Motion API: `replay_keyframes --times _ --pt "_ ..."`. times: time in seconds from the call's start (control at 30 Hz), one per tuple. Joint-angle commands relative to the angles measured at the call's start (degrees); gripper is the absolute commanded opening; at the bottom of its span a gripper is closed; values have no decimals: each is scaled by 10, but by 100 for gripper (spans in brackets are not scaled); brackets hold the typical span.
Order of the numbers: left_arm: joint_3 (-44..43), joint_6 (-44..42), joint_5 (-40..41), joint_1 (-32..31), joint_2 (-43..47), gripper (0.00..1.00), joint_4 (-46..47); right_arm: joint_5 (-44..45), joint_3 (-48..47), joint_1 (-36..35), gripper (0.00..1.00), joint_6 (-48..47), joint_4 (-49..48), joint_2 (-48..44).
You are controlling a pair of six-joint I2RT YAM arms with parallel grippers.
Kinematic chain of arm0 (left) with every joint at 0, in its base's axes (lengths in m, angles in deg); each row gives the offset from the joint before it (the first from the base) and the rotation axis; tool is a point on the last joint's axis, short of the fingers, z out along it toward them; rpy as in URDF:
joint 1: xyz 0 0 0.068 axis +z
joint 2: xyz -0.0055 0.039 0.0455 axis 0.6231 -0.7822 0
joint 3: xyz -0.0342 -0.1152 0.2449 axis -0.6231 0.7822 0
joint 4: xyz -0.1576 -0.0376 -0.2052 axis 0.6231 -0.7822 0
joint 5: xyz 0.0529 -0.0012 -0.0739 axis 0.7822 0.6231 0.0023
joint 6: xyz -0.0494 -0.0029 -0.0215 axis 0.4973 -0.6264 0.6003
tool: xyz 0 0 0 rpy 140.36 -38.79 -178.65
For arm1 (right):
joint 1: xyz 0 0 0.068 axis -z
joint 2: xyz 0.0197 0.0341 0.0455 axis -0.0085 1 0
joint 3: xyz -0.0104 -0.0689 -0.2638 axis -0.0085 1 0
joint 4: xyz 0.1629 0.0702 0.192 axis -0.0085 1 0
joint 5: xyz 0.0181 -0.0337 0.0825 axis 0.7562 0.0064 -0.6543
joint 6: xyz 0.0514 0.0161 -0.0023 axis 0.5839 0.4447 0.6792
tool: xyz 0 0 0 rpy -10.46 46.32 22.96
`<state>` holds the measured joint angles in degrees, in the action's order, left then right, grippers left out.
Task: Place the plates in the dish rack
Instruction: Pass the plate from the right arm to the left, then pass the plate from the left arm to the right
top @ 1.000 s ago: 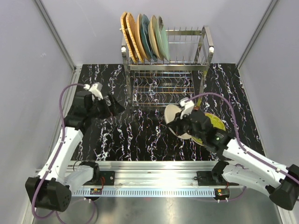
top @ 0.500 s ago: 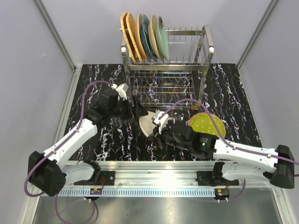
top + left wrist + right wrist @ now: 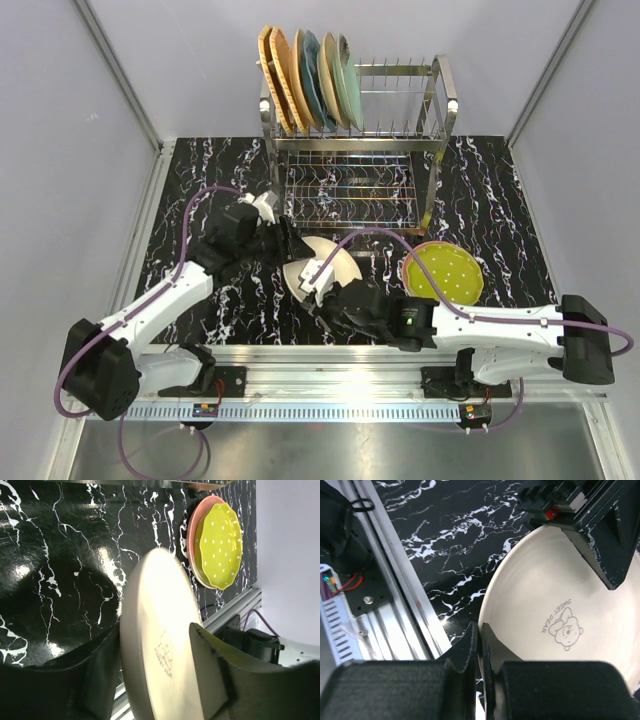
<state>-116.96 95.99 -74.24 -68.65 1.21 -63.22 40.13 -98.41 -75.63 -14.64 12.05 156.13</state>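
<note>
The right gripper (image 3: 480, 628) pinches the rim of a cream plate (image 3: 320, 258) with a bear print, tilted on edge over the black marble table (image 3: 500, 190). The left gripper (image 3: 156, 629) straddles the same plate; I cannot tell whether it presses. Behind stands the dish rack (image 3: 440, 110), other plates (image 3: 300, 80) upright in its top-left slots
</note>
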Motion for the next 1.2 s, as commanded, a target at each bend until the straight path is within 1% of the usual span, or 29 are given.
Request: replay_keyframes --times 0.0,0.03,0.07,0.17,0.23,0.27,0.33,0.37,0.4,0.43,0.53,0.6,0.67,0.7,0.73,0.77,0.8,0.9,0.93,1.0,1.03,1.07,1.13,1.17 --pt "0 8 -24 -4 6 52 47 58 -33 -12 0 -44 -44 14" --pt "0 10 -28 -4 4 50 47 79 -32 -11 0 -46 -42 21" --pt "1 12 -36 -4 4 42 50 87 -29 -12 1 -51 -46 22" --pt "3 16 -46 -4 1 28 61 118 -17 -11 4 -61 -61 22" --pt "5 16 -50 -4 0 21 66 136 -11 -12 9 -68 -66 20" --pt "6 15 -50 -4 -1 16 65 142 -12 -12 11 -69 -63 20" --pt "6 9 -48 -4 -4 13 62 152 -13 -12 16 -69 -60 21" --pt "5 7 -41 -4 -5 12 56 153 -14 -12 22 -68 -57 20" --pt "5 6 -39 -4 -5 11 56 154 -18 -12 33 -66 -54 22" --pt "5 5 -40 -4 -6 11 56 152 -22 -12 37 -61 -51 24" --pt "-3 -1 -30 -4 -11 9 45 154 -34 -12 48 -51 -26 32" --pt "-15 -8 -20 -3 -13 8 30 154 -34 -15 52 -49 -23 32" --pt "-25 -14 -7 -3 -19 7 9 164 -32 -20 60 -52 -22 29" --pt "-30 -16 -2 -4 -19 7 4 168 -30 -25 68 -53 -23 27" --pt "-38 -19 -1 -2 -21 7 2 177 -30 -27 73 -58 -22 26" --pt "-39 -19 -1 0 -25 7 2 182 -30 -36 81 -60 -19 25" --pt "-45 -17 -1 1 -26 7 1 189 -32 -40 85 -63 -16 26" --pt "-59 -15 -7 7 -38 7 -2 231 -40 -63 88 -78 -5 39" --pt "-62 -13 -8 8 -42 7 -4 260 -43 -69 88 -84 -1 44" --pt "-71 -8 -13 11 -45 6 -8 291 -52 -83 87 -87 4 70" --pt "-73 -5 -14 11 -46 6 -8 334 -55 -86 87 -87 8 80" --pt "-75 -3 -17 11 -45 6 -8 357 -59 -87 86 -84 8 91" --pt "-79 3 -23 11 -44 7 -8 395 -81 -88 84 -76 57 128" --pt "-80 6 -25 11 -44 7 -9 407 -86 -88 83 -77 60 139"
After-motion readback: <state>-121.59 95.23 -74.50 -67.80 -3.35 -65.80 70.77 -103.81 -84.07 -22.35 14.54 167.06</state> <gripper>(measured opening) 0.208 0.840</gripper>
